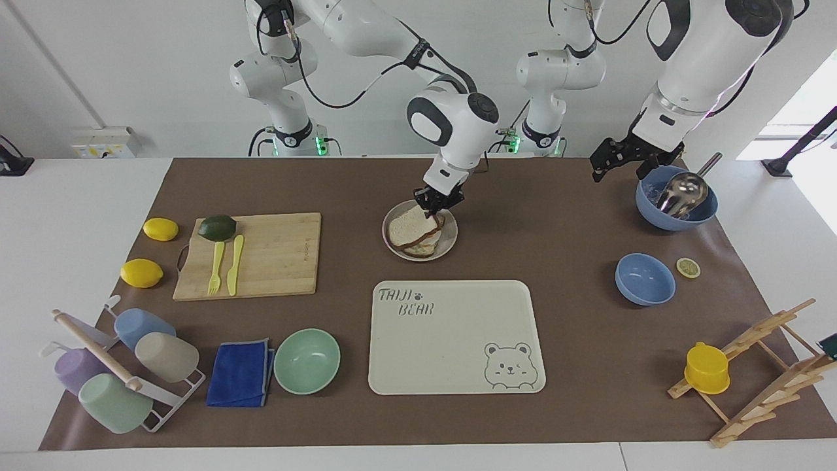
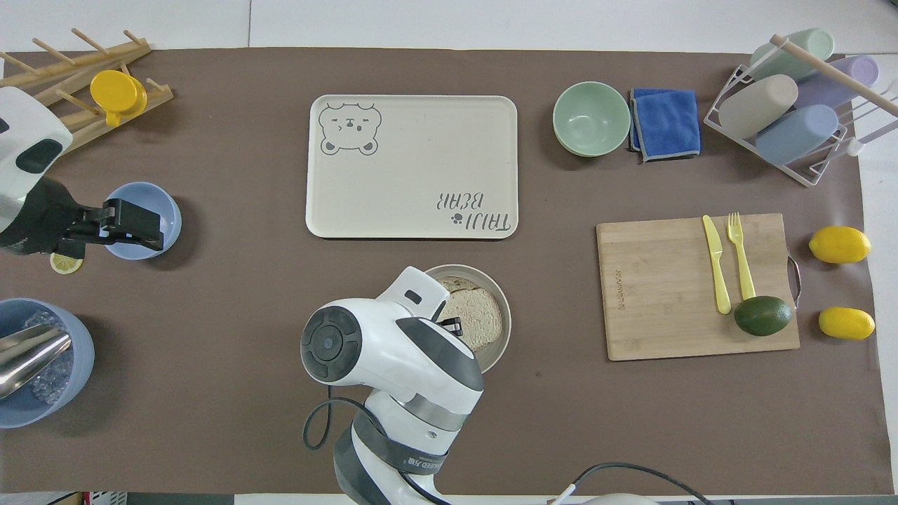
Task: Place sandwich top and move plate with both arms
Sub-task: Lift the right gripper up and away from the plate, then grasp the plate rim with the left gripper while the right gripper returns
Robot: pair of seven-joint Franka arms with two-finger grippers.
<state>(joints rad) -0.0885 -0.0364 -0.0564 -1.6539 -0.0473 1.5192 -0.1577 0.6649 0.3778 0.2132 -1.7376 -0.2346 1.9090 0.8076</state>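
Note:
The sandwich top (image 1: 410,226) (image 2: 473,315), a pale slice with a brown crust, lies slightly tilted on the stacked bread on the plate (image 1: 447,248) (image 2: 502,342) and covers the egg. My right gripper (image 1: 433,208) (image 2: 452,324) is shut on the slice's edge nearest the robots, low over the plate. My left gripper (image 1: 618,167) (image 2: 156,226) waits open and holds nothing, in the air at the left arm's end of the table, above the small blue bowl.
The bear-printed tray (image 1: 458,366) lies just farther from the robots than the plate. Toward the right arm's end sit a cutting board (image 1: 274,255) with cutlery and avocado, and a mint bowl (image 1: 307,360). Two blue bowls (image 1: 644,279) (image 1: 677,212) stand at the left arm's end.

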